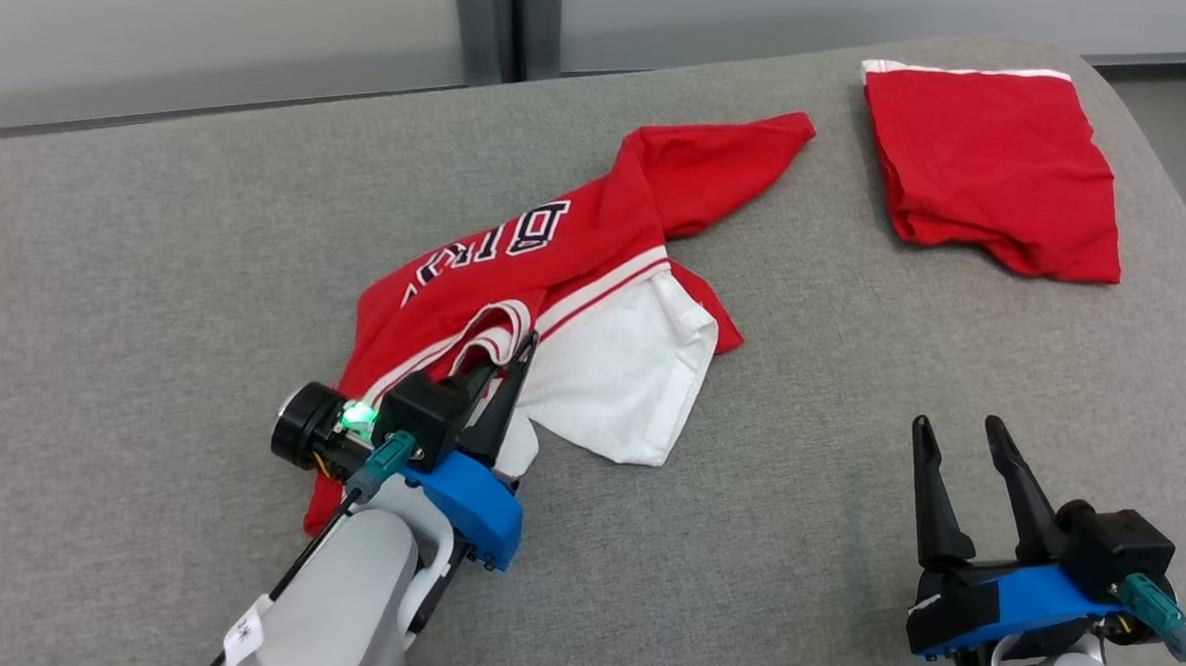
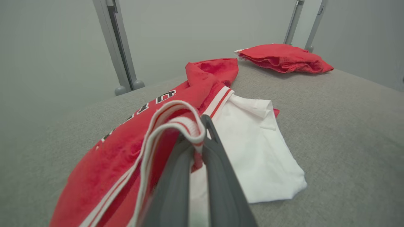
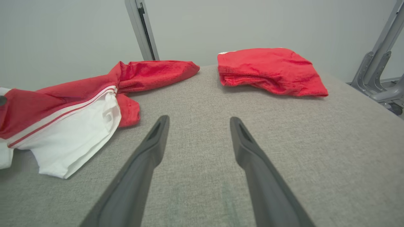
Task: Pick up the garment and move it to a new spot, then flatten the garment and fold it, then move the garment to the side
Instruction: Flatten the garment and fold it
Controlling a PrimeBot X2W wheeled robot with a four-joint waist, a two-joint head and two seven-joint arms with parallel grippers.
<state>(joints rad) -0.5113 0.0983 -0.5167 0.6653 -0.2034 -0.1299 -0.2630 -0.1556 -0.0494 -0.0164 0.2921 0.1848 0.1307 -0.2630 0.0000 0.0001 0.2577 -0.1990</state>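
Observation:
A crumpled red and white garment [image 1: 596, 263] with dark lettering lies in the middle of the grey padded table [image 1: 135, 273]. My left gripper [image 1: 517, 355] is at the garment's near left end, shut on a raised red-and-white striped edge. In the left wrist view that striped edge [image 2: 176, 121] drapes over my fingers [image 2: 221, 176], and the left gripper [image 2: 197, 135] pinches it. My right gripper [image 1: 957, 429] hovers open over bare table at the lower right, apart from the garment [image 3: 63, 104]. In the right wrist view the right gripper [image 3: 199, 119] holds nothing.
A second red garment [image 1: 995, 170], folded, lies at the table's far right corner, also seen as the folded piece [image 2: 284, 58] and the folded piece [image 3: 271, 71]. Grey posts [image 1: 497, 19] stand behind the table's far edge. A metal frame [image 3: 375, 78] stands off the right side.

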